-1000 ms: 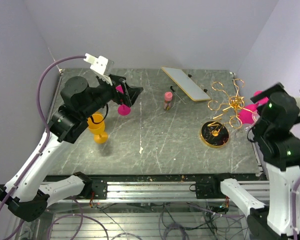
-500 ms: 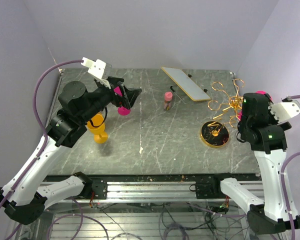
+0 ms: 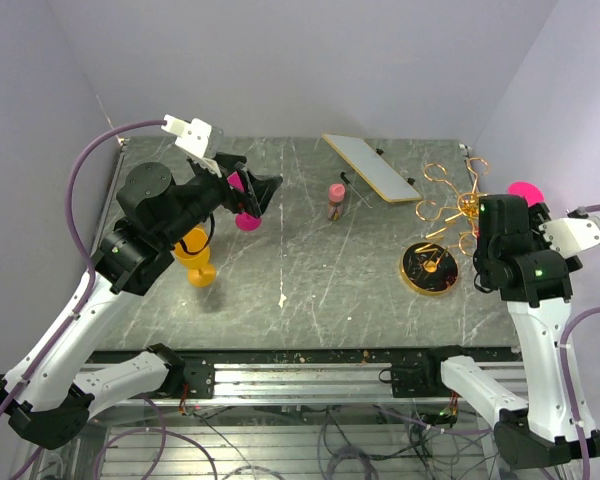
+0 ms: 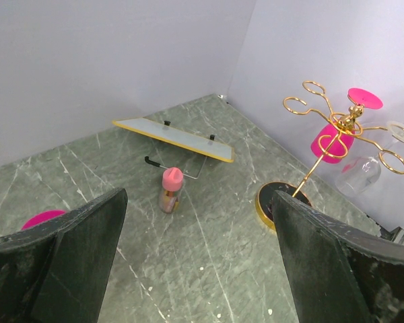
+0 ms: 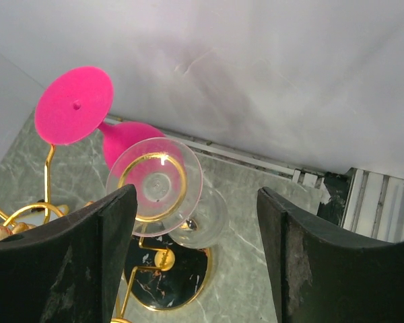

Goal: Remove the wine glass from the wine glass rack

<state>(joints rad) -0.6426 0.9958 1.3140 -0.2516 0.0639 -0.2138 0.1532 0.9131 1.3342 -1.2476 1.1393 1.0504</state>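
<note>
Hovering the right gripper (image 5: 195, 195) just above the clear wine glass (image 5: 155, 183), with jaws apart but closing on it. Hanging upside down, foot resting in a loop of the wine glass rack (image 3: 430, 270), just beside a pink glass (image 5: 74, 104), at the right end of the counter (image 3: 310, 270). Holding the left gripper (image 4: 198, 196) well apart on the left side, with jaws spread wide and gripping nothing.

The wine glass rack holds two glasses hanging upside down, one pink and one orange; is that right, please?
Not quite: the second is clear, not orange. The left wrist view shows the wine glass rack carrying a pink glass and a clear glass, both upside down.
</note>
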